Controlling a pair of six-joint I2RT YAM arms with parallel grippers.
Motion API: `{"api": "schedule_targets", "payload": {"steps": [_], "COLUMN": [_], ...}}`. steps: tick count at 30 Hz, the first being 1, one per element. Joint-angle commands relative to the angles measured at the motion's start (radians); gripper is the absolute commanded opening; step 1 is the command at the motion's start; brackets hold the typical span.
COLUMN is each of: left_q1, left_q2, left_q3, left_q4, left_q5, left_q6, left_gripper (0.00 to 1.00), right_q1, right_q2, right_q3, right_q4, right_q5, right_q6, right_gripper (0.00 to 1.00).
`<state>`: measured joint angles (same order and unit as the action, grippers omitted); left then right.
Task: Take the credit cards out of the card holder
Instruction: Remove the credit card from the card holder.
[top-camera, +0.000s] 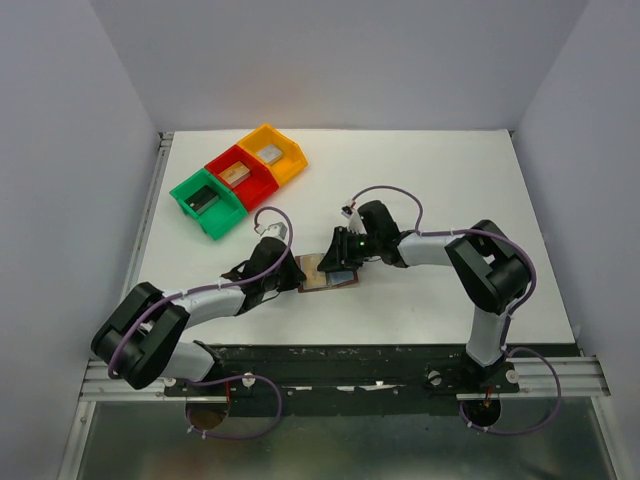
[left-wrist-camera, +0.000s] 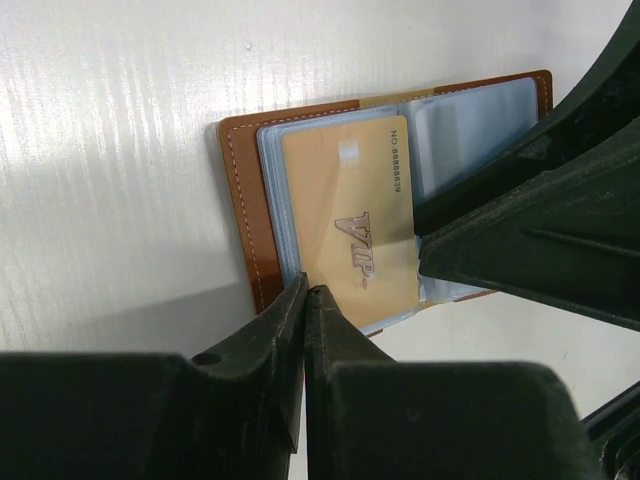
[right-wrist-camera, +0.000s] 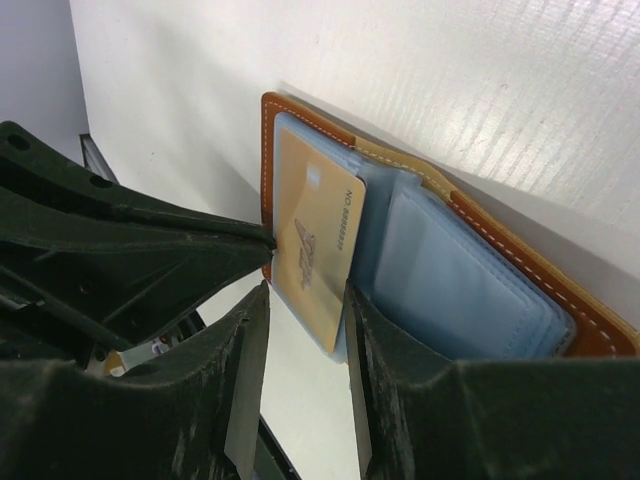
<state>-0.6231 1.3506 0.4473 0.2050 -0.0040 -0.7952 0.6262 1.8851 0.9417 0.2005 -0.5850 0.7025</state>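
Observation:
The brown card holder (top-camera: 306, 270) lies open on the white table between the two arms, its light-blue sleeves (right-wrist-camera: 450, 280) facing up. A gold-tan credit card (left-wrist-camera: 350, 215) marked VIP lies inside the left sleeve. My left gripper (left-wrist-camera: 306, 292) is shut, its tips resting at the holder's near edge beside the card's corner, with nothing visible between them. My right gripper (right-wrist-camera: 305, 320) is open and at the card's inner edge (right-wrist-camera: 315, 240). One of its fingers (right-wrist-camera: 375, 340) rests against the blue sleeve, while the other stands clear of the card. Other cards are hidden.
At the back left a green bin (top-camera: 208, 203), a red bin (top-camera: 240, 178) and a yellow bin (top-camera: 272, 153) stand in a diagonal row, each holding a block. White walls close in the table on three sides.

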Motion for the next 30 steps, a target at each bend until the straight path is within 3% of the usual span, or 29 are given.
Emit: {"api": "schedule_targets", "payload": {"steps": [1,30], "left_q1": [0.002,0.002], "left_q2": [0.028,0.028], "left_q3": [-0.016,-0.044], "left_q4": [-0.009,0.011], "left_q5": [-0.014,-0.019], "left_q6": [-0.004,-0.021], "left_gripper": [0.17,0.17], "right_q1": [-0.005,-0.01], "right_q2": [0.009,0.028], "right_q3": [-0.026,-0.034], "right_q4": [0.085,0.028], "right_q5": [-0.055,0.005], "right_q6": [0.023,0.002], "right_gripper": [0.44,0.45]}}
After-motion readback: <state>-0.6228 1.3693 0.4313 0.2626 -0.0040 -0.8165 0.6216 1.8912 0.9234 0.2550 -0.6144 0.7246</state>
